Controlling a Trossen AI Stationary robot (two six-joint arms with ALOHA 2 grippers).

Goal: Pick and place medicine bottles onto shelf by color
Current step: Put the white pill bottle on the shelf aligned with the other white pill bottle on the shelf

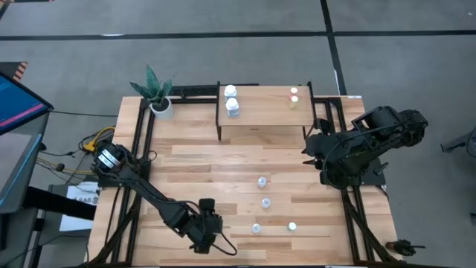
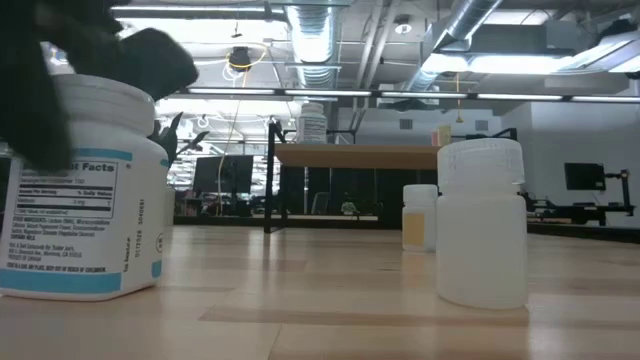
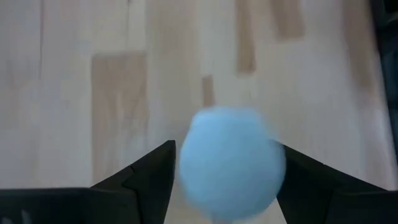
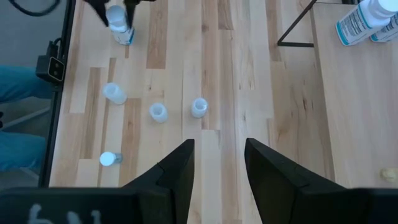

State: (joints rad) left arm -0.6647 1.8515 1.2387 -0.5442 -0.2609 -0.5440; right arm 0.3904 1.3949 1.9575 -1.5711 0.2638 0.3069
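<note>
Plank tabletop (image 1: 223,160) with the little wooden shelf (image 1: 264,112) at the far edge is the landmark here — two white bottles (image 1: 231,99) already stand on the shelf's left end, two small yellowish-capped ones (image 1: 294,97) on its right end. The left gripper (image 1: 202,225) is down at the near edge, well away from the shelf, fingers set wide around a large white bottle (image 3: 231,163) and not yet closed on it. So I'd call this the pick step. Next move: close on it, lift it clear and carry it to the shelf's left end beside the other whites. Four small bottles (image 1: 262,181) wait to the right of that gripper. The right gripper (image 4: 219,163) hovers near the shelf's right side, fingers partly apart, holding nothing.
</note>
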